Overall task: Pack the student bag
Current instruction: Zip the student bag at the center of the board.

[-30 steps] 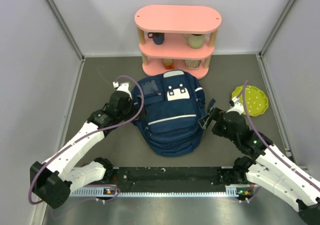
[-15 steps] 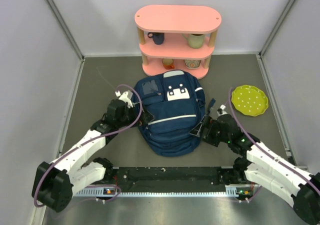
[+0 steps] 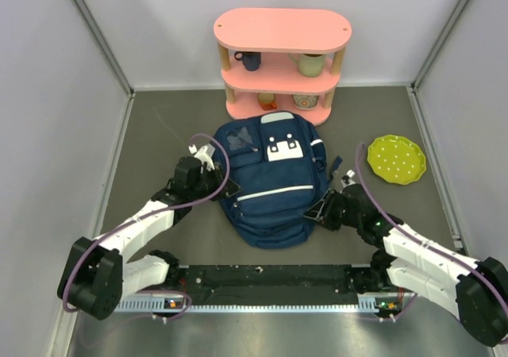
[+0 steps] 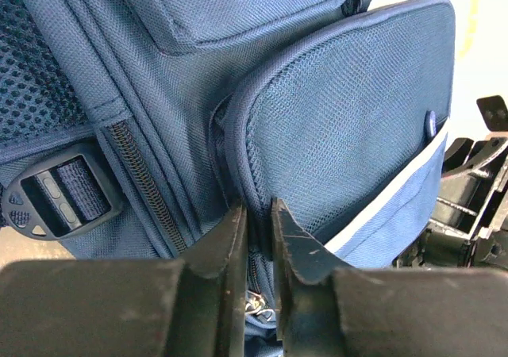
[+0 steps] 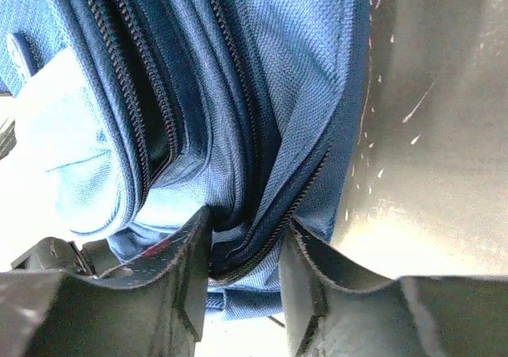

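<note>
While the pink shelf (image 3: pixel 282 30) stands against the back wall, the student bag (image 3: pixel 274 186) lies flat just in front of it, navy, front pockets up, white patch toward the shelf.

Left gripper (image 4: pixel 255 210): on the bag's flank to the left of the shelf, jaws pinched almost together on the piped edge of a side pocket.

Right gripper (image 5: pixel 246 230): on the opposite flank, jaws closing on a fold of fabric with a zip line running through it.

Green dotted plate (image 3: pixel 395 159): front-right of the shelf, apart from the bag.
</note>
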You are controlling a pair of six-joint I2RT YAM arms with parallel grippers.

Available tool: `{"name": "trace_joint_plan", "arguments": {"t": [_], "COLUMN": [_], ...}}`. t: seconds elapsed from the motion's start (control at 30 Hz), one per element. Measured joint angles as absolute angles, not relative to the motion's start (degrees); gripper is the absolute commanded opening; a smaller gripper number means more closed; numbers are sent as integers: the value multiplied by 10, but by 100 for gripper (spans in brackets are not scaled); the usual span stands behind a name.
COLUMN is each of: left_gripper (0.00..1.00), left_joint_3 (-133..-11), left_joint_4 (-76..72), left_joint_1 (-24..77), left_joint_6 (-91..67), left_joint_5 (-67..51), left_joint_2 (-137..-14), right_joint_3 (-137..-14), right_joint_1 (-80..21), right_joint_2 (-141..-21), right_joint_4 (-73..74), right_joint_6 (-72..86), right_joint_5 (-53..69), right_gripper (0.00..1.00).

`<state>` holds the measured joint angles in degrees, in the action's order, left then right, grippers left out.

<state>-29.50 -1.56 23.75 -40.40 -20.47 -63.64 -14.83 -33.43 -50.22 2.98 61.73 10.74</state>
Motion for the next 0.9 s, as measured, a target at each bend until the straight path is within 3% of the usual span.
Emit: {"name": "trace_joint_plan", "arguments": {"t": [0.03, 0.13, 0.33, 0.6, 0.8, 0.9], "left_gripper": [5, 0, 0, 0, 0, 0], "left_joint_3": [-293, -289, -248, -163, -159, -159], "left_joint_4": [-18, -22, -27, 16, 62, 67], "left_joint_1": [237, 237, 238, 273, 349, 390], "left_joint_6": [-406, -411, -453, -566, -640, -667], "left_joint_5": [-206, -208, -200, -127, -18, 29], "left_joint_2": [-639, -637, -572, -401, -348, -357], "right_joint_3": [-147, -147, -168, -260, -350, -403], "right_joint_1": [-332, -327, -314, -307, -273, -250], "right_joint_2": [-503, -502, -494, -564, -670, -743], "right_joint_4": [29, 32, 82, 132, 128, 121], "right_joint_6": [616, 607, 553, 466, 412, 390], "right_joint_5": [110, 111, 103, 89, 95, 112], "right_gripper": [21, 13, 8, 6, 6, 15]}}
